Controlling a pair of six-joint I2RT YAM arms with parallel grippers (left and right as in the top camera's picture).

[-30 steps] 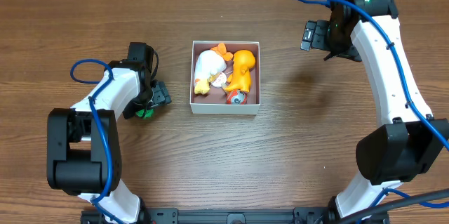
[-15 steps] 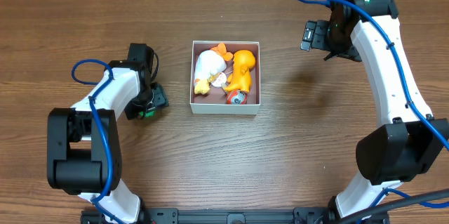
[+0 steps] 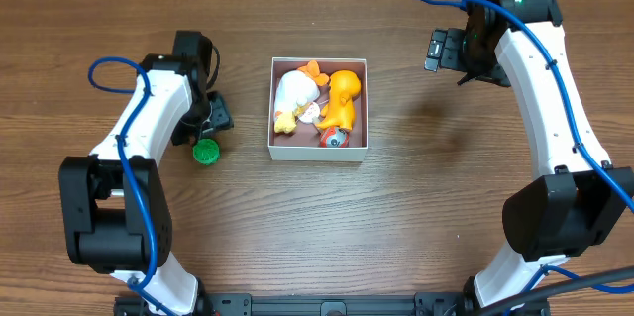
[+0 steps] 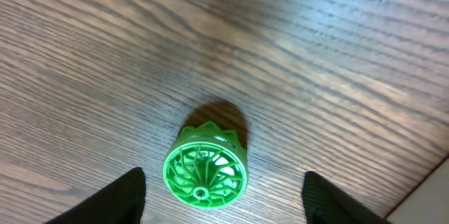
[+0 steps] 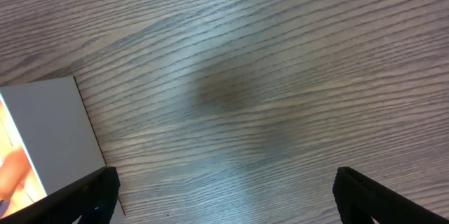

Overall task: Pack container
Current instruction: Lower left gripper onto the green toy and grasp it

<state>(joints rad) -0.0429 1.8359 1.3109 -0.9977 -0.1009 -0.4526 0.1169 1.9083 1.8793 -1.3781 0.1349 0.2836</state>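
Note:
The container is a shallow white-walled square box at the table's middle. It holds a white and orange toy, an orange toy and a small red and blue ball. A green ribbed round toy stands on the table left of the container, also in the left wrist view. My left gripper is open just above and behind the green toy, its fingers apart on either side, not touching it. My right gripper is open and empty, right of the container; its wall shows in the right wrist view.
Bare wooden tabletop lies all around the container. Blue cables run along both arms.
My left gripper has risen and drawn back from the green toy, which now stands uncovered on the table. The right arm has not moved.

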